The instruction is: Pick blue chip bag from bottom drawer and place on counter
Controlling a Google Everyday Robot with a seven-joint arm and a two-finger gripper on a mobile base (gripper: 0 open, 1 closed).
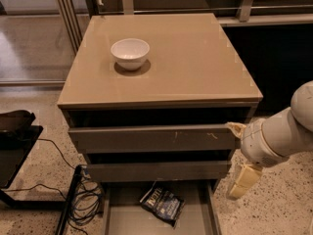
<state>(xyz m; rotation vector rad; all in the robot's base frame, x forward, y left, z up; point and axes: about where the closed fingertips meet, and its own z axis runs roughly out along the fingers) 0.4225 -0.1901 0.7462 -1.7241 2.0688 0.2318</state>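
The blue chip bag [163, 204] lies flat in the open bottom drawer [128, 218], near its back, just under the middle drawer front. The counter [195, 58] is the glossy taupe top of the cabinet. My gripper [238, 154] hangs on the white arm at the right side of the cabinet, level with the two upper drawers, above and to the right of the bag. Its cream fingers [243, 181] stand apart, open and empty. It touches neither the bag nor the drawer.
A white bowl [130, 53] stands on the counter's left rear part. The two upper drawers [151, 138] are slightly ajar. Black cables [84, 199] and a dark stand [14, 136] lie on the speckled floor at the left. A glass wall and railing stand behind.
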